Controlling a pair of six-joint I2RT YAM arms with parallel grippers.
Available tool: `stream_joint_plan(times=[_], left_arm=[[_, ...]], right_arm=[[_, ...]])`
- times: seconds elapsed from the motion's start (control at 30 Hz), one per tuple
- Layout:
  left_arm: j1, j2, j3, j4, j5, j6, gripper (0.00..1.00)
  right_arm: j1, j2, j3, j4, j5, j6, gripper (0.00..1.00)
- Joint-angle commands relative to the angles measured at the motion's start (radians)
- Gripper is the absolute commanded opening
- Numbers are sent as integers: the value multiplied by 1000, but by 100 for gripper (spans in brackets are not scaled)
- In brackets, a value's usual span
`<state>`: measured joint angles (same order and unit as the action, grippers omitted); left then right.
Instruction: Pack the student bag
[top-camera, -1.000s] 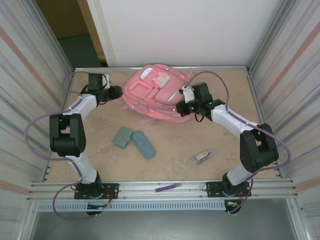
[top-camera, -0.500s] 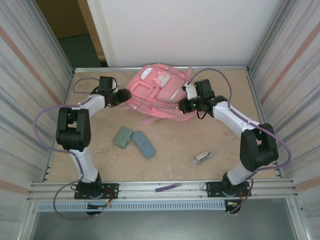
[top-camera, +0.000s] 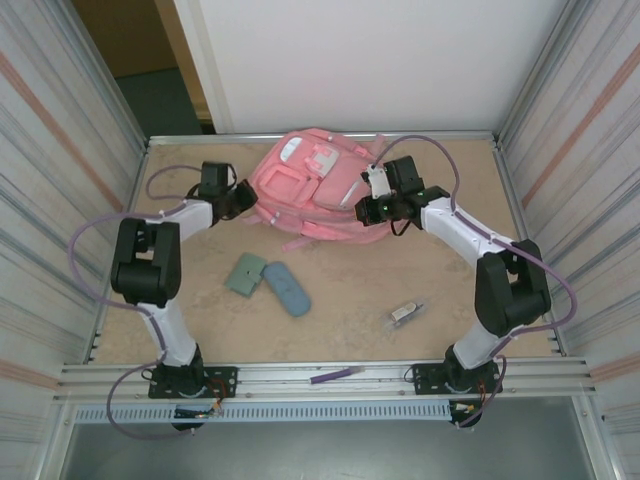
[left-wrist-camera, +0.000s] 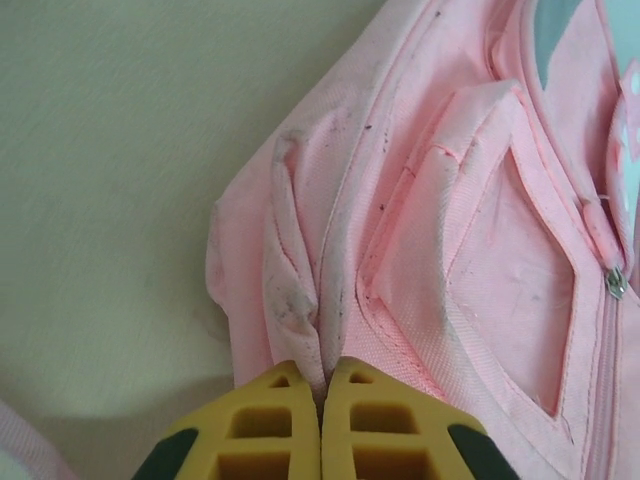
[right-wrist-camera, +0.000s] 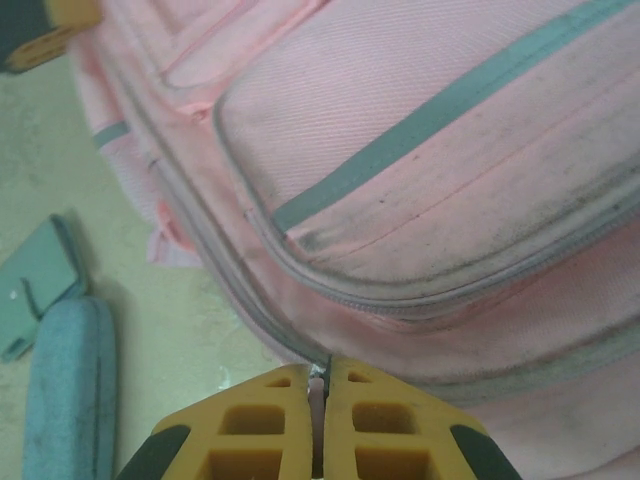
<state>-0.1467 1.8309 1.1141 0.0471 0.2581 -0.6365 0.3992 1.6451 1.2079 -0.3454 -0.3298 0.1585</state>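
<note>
The student bag (top-camera: 312, 182) lies flat against the far edge of the surface (top-camera: 200, 325), about midway along it, with its front pockets facing up. The two arms reach it from opposite sides.

The left gripper (left-wrist-camera: 322, 385) is at the bag's left side. Its yellow fingers are clenched together on a raised fold of pink fabric, which runs straight down into the seam between them.

The right gripper (right-wrist-camera: 317, 380) is at the bag's right side, on the edge nearer the arms. It is pressed closed right on the grey zipper line, with a small grey piece pinched between its tips. That piece is too small to tell whether it is the zipper pull.

Nearer the arms, left of centre, a green case (top-camera: 245, 274) and a blue-grey pouch (top-camera: 287, 288) lie side by side, well apart from the bag. A small pale object (top-camera: 405, 313) lies towards the right, closer to the near edge.
</note>
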Motion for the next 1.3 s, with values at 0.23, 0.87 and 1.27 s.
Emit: stream_joint_plan(times=[0.23, 0.87, 1.27], left_arm=[[-174, -227, -228, 59, -120, -202, 0], [-304, -326, -307, 84, -208, -305, 0], [-172, -343, -286, 12, -174, -126, 0]], right_arm=[[144, 64, 76, 105, 141, 180, 7], [323, 297, 282, 116, 157, 226, 9], [234, 124, 131, 72, 225, 120, 37]])
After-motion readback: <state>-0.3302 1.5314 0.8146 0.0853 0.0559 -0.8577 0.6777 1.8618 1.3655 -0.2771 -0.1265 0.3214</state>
